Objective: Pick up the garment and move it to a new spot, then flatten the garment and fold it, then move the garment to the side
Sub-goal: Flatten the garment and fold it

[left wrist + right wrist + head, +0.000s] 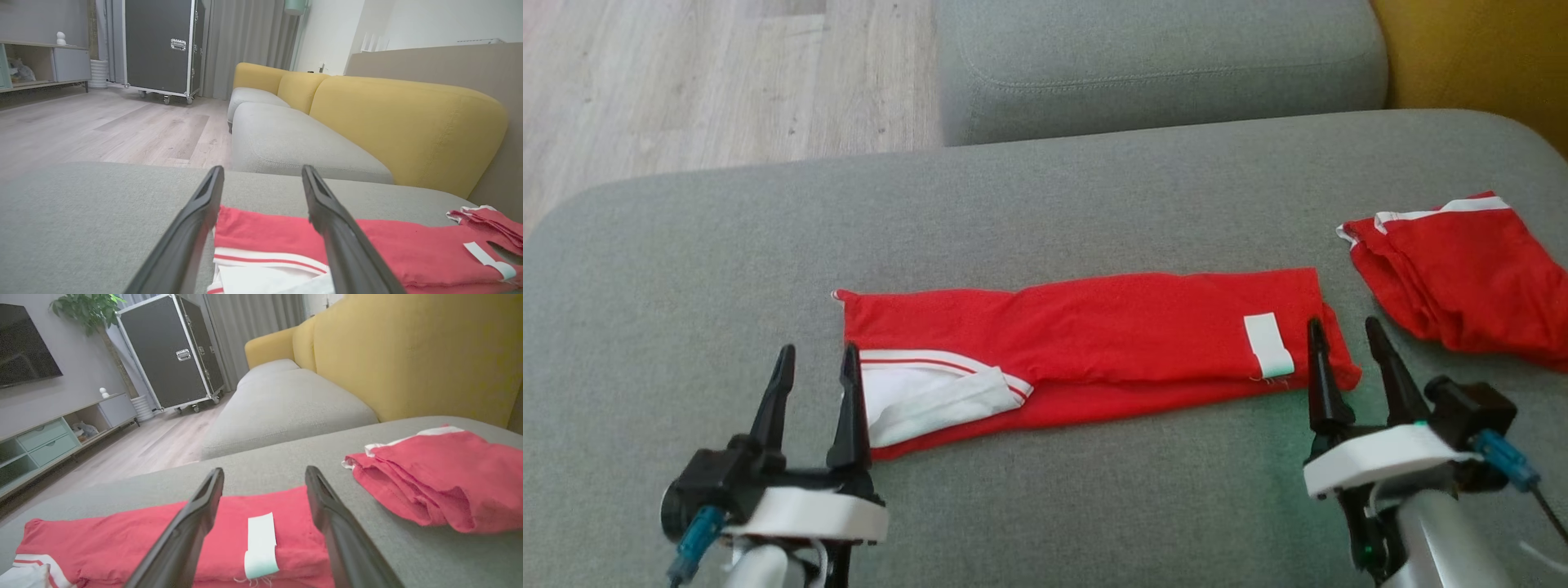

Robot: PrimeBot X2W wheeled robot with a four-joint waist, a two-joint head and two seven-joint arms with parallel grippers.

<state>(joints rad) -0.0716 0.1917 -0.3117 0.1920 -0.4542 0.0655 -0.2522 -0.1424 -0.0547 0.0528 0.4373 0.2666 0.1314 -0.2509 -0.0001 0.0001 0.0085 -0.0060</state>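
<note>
On the grey sofa cushion [1045,196], the red garment [1094,343] lies flattened and folded lengthwise into a long strip; I judge a crosswise fold and the move aside remain. My left gripper [818,349] and right gripper [1343,323] stand wide open at its two ends, holding nothing. Its white tag [1268,345] shows no readable writing.
</note>
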